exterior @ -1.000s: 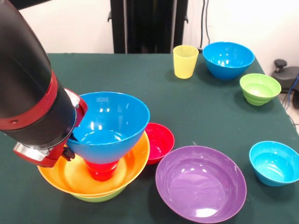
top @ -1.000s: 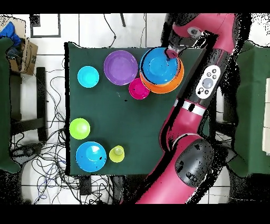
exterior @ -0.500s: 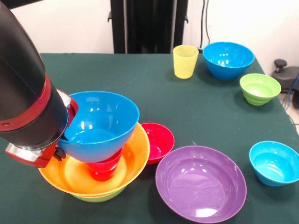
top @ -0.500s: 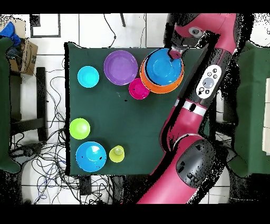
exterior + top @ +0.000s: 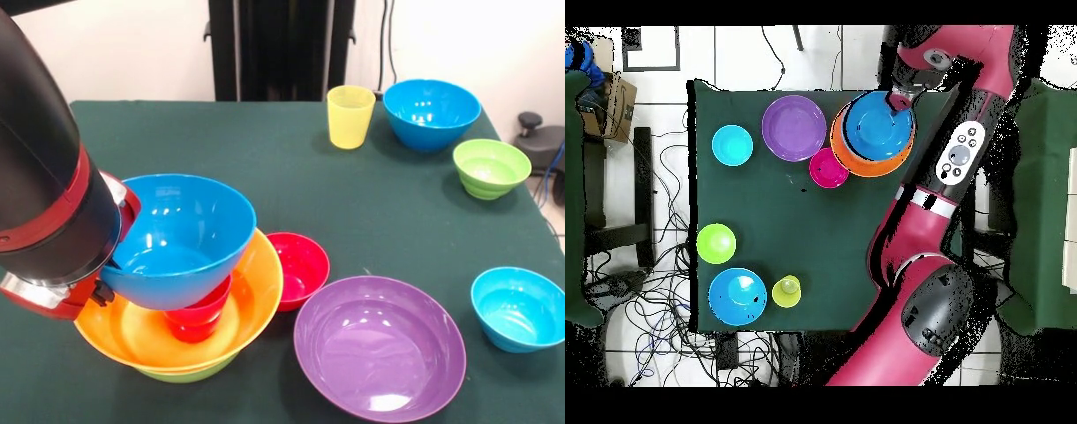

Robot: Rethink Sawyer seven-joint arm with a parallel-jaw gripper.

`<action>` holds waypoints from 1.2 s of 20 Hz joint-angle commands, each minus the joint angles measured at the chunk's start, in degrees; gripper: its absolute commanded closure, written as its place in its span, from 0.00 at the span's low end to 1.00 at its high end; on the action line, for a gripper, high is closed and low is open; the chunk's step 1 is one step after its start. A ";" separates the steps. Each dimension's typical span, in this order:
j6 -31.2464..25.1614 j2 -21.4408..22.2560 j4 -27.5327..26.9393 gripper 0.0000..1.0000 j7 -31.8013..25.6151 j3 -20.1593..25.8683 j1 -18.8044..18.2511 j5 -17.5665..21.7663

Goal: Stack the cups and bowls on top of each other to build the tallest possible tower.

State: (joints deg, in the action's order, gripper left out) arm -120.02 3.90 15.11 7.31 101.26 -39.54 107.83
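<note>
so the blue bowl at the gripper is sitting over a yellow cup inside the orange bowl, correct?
Not quite: the cup under the blue bowl is a red cup, not yellow. The front view shows it standing inside the orange bowl. The yellow cup stands apart, far across the table.

**Colours on the table**

Table (image 5: 291, 177) cover: dark green, plain. Tower (image 5: 181, 340): lime-green bowl (image 5: 190, 373) at the bottom, only a sliver of its rim showing; glossy orange bowl (image 5: 256, 300) above it, yellower inside; red cup (image 5: 196, 322) in its middle. Medium blue bowl (image 5: 177, 238) above the cup, bright blue with white glints. Small red bowl (image 5: 300, 265): pinkish red. Large purple bowl (image 5: 380, 349): violet, glossy. Small blue bowl (image 5: 518, 309): lighter, cyan-leaning blue. Ribbed green bowl (image 5: 491, 168): lime green. Second medium blue bowl (image 5: 432, 113): same bright blue. Yellow cup (image 5: 350, 116): pale translucent yellow. Arm (image 5: 44, 194): black casing with a red band; red with black sections in the overhead view.
</note>
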 commanded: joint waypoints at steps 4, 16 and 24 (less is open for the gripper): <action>-6.43 1.62 -2.34 1.00 -15.75 0.99 0.44 8.58; -11.89 4.10 -1.06 1.00 -15.13 0.12 1.31 9.32; -11.80 2.03 -2.40 1.00 -12.27 3.07 2.01 9.52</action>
State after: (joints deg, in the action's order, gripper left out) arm -126.85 4.78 15.10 5.85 104.15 -39.38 111.39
